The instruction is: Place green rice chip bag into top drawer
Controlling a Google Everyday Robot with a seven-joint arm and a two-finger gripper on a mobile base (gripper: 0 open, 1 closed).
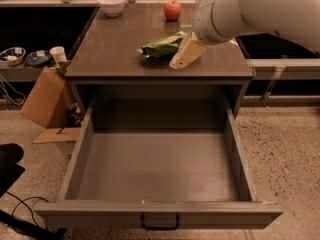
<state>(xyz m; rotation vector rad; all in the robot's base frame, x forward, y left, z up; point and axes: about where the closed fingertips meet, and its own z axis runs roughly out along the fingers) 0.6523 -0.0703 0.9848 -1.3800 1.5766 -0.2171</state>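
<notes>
The green rice chip bag (162,46) lies on its side on the brown cabinet top (115,54), near the middle. My gripper (186,54), with tan fingers, hangs from the white arm at the upper right and is near the bag's right end, well above the cabinet top. The top drawer (157,166) is pulled fully out below the cabinet top; its grey bottom holds nothing, and its black handle (160,221) shows on the front panel.
A red apple (172,10) and a white bowl (111,4) stand at the back of the cabinet top. A cardboard box (44,98) leans at the left of the cabinet. Bowls and a cup (57,54) sit on a low shelf at left. Speckled floor at right.
</notes>
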